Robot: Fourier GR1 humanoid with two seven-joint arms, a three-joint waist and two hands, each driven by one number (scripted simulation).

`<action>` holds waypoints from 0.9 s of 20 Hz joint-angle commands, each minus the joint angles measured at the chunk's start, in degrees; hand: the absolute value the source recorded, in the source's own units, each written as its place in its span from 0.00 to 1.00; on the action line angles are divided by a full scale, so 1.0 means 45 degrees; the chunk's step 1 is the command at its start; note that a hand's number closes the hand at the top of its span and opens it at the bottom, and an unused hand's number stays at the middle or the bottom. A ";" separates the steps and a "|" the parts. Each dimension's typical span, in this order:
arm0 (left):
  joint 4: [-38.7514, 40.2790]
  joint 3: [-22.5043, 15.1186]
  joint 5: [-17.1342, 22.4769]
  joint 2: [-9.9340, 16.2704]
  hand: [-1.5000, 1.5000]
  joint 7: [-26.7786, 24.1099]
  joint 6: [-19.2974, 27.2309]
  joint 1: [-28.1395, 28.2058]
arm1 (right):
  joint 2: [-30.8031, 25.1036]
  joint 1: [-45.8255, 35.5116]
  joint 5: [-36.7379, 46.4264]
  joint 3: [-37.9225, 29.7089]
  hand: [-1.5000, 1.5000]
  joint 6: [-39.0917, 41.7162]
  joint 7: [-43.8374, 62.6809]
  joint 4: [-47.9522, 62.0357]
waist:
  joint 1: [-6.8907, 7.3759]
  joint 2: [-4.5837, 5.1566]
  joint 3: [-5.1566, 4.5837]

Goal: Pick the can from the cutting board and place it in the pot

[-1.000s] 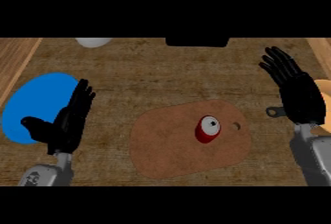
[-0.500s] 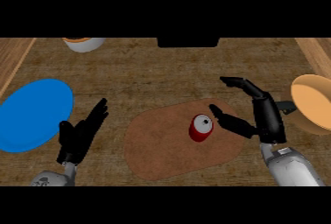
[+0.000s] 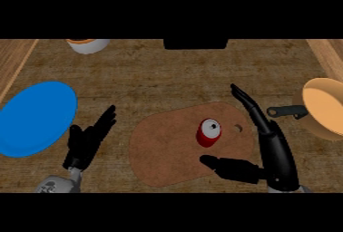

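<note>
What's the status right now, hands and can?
Right hand open beside can, not touching. Left hand open, resting near blue plate. Can lies on cutting board. Pot at right, right hand between.

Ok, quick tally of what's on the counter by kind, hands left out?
Can: 1, red, on the board
Cutting board: 1, brown
Pot: 1, tan, dark handle, at the right edge
Plate: 1, blue
Cup or bowl: 1, at the top edge, cut off
Black object: 1, at the top edge
Total: 6

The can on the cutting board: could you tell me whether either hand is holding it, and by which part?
Nothing is held. The can stands free on the cutting board; the right hand is open beside it, not touching, and the left hand is open, off the board.
</note>
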 commanded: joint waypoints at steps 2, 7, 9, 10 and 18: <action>-0.0683 -0.0136 -0.0073 0.0228 0.50 0.0185 -0.0249 0.0532 | -0.0831 -0.0502 0.0406 0.0060 0.00 0.1534 0.5066 -0.1875 | 0.0135 -0.0035 -0.0008; -0.0263 0.0201 -0.0052 -0.0035 0.50 0.0246 -0.0465 -0.0014 | -0.0186 -0.2432 -0.0826 -0.0841 0.00 0.2933 0.7825 -0.1461 | 0.0226 0.0047 0.0017; 0.0142 0.0020 -0.0460 -0.0525 0.50 0.0258 -0.0123 -0.0401 | 0.0291 -0.2327 -0.0835 -0.0577 0.00 0.2928 0.8100 -0.0767 | 0.0199 0.0062 0.0021; -0.1130 -0.0038 -0.0254 -0.0253 0.50 0.1115 -0.0106 -0.0224 | 0.0619 -0.3119 -0.0879 -0.0549 0.00 0.3041 0.8357 0.0368 | 0.0383 0.0059 0.0026; 0.0250 0.0216 -0.0659 -0.0826 0.50 0.0551 -0.0133 -0.0779 | 0.0360 -0.2977 -0.1628 0.0209 0.00 0.5636 0.7201 0.3344 | 0.0264 0.0087 0.0030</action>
